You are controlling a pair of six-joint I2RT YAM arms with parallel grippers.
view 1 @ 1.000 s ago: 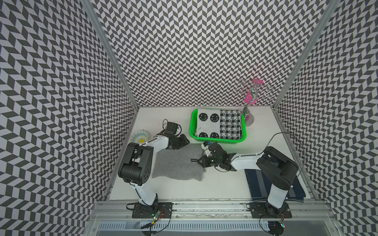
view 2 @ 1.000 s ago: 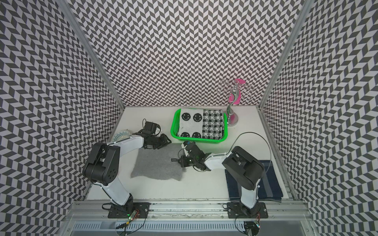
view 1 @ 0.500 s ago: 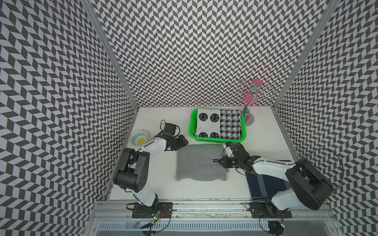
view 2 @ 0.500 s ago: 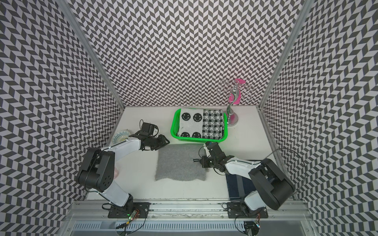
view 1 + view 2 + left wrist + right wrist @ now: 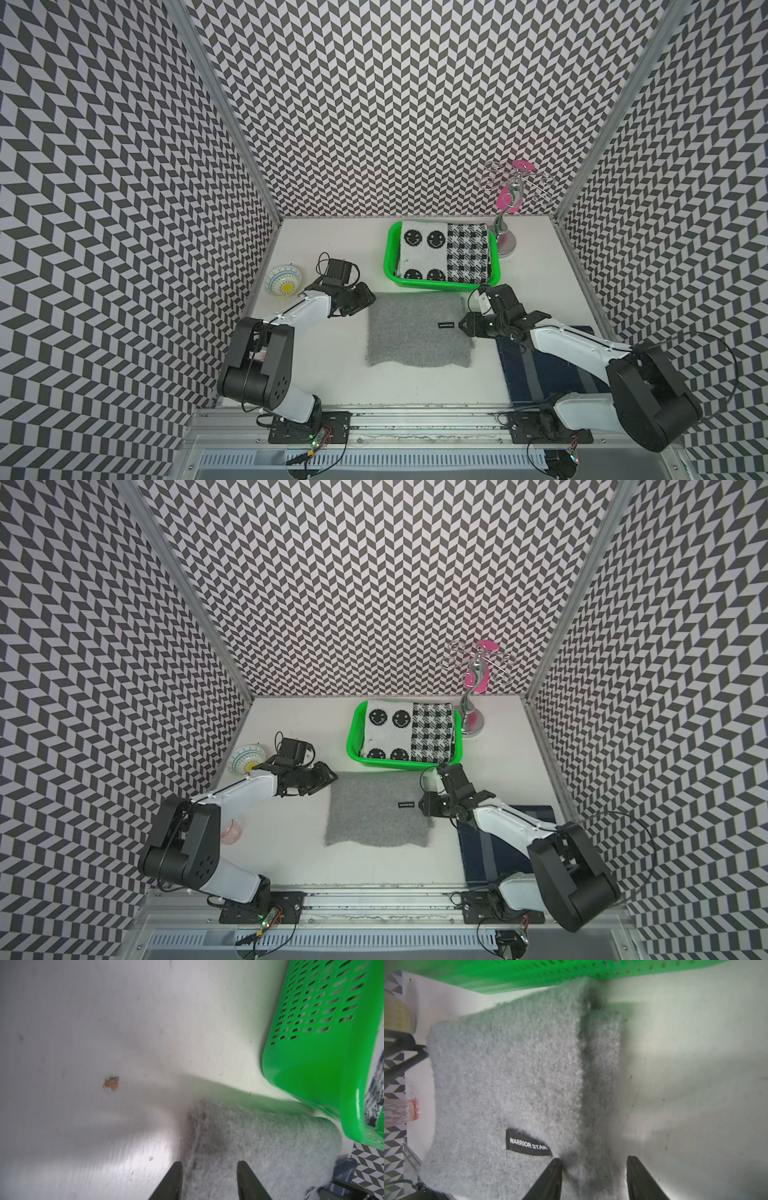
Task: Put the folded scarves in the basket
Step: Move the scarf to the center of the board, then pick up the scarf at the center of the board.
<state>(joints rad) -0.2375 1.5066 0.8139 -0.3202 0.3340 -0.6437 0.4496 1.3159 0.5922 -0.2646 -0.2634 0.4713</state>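
One grey scarf (image 5: pixel 417 328) lies folded flat on the surface (image 5: pixel 332 374), outside the one green basket (image 5: pixel 436 284) — its far edge is just beside the basket's near wall. It is almost square, a little longer from left to right, with the wavy edge toward the robot. There are two tools: the left tool (image 5: pixel 368 297) is spread over the far-left corner, and the right tool (image 5: pixel 462 326) is spread at the right edge. Only the right wrist view reads the label (image 5: pixel 527 1145) — "WARRIOR STAR" — and shows a lower layer sticking out.
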